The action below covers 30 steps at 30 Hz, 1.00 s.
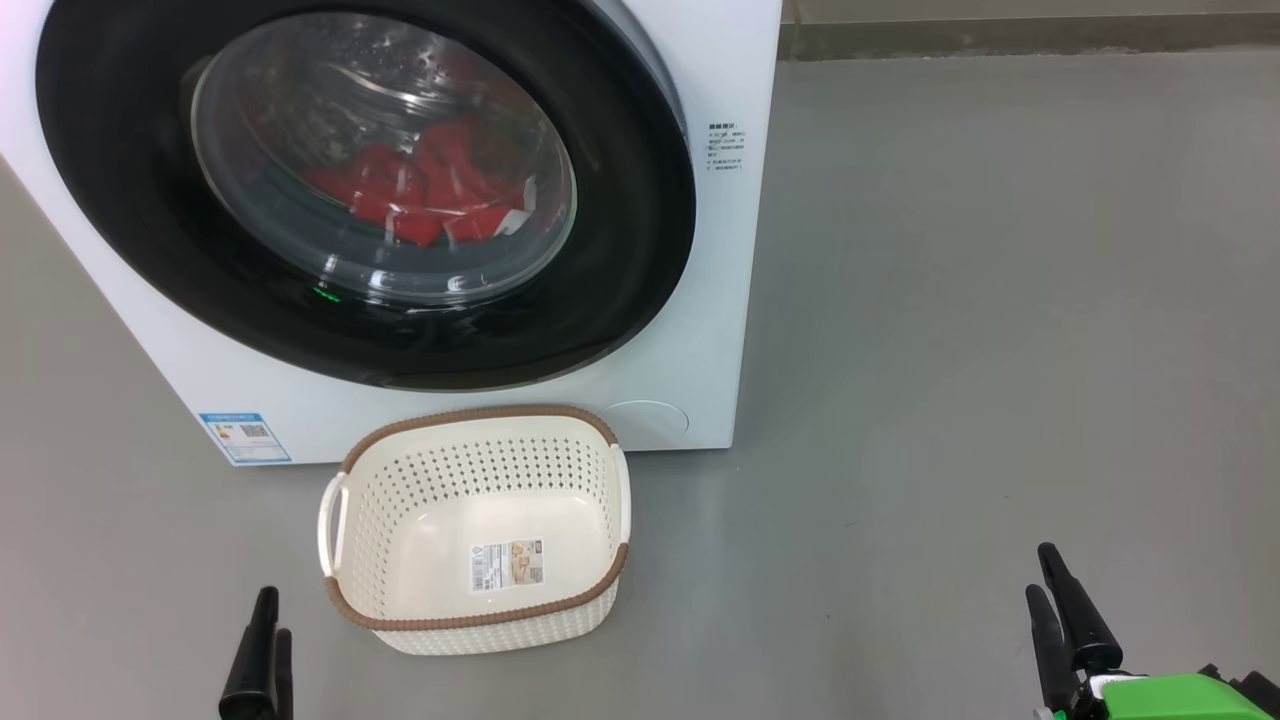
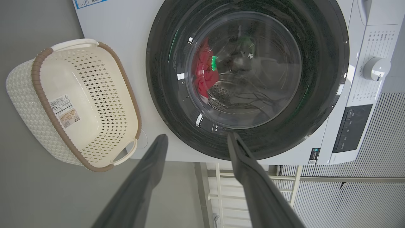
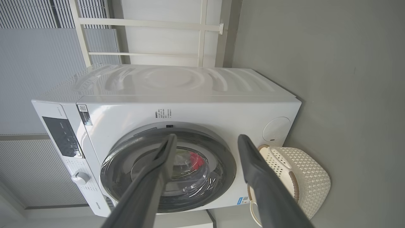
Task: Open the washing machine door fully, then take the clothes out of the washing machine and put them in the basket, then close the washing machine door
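Glare on the shut washing machine door (image 1: pixel 150 250) blurred the red clothes (image 1: pixel 430 195) behind its glass, inside the washing machine (image 1: pixel 715 300), whose top the head view cut off. The basket (image 1: pixel 480 418) stood on the floor (image 1: pixel 1000 300) just before it. Both the left claw (image 1: pixel 274 615) and the right claw (image 1: pixel 1040 570) gaped, gripping nothing.

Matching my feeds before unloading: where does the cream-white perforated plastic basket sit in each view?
Head view: the cream-white perforated plastic basket, bottom centre.
Left wrist view: left side, middle height.
Right wrist view: lower right.
Shared landmark: round glossy black-rimmed washing machine door, next to it.
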Available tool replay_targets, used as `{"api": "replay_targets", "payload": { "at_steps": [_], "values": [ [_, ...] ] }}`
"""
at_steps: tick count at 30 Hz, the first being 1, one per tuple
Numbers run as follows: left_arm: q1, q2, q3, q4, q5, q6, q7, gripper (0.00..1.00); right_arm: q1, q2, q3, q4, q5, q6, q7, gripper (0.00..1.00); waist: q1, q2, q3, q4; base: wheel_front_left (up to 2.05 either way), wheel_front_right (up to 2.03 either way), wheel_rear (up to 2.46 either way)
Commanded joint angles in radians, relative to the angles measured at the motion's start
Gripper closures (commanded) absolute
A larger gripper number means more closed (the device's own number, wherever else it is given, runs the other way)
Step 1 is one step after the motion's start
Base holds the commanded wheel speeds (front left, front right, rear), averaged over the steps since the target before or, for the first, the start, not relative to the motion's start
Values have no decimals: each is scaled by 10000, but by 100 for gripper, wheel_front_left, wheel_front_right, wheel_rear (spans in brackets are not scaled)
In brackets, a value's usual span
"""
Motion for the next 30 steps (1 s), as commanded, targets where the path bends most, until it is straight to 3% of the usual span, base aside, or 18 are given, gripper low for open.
{"api": "replay_targets", "payload": {
  "at_steps": [1,30],
  "values": [
    [-252,194,17,-319,195,-12,-105,0,-235,-173,69,-295,-169,-1,-81,0,-2,0,4,0,0,0,0],
    [-151,294,-354,-765,4700,-20,-965,0,-368,-869,948,-379,-3684,-4,-941,0,-2,0,-14,-45,0,0,0]
  ]
}}
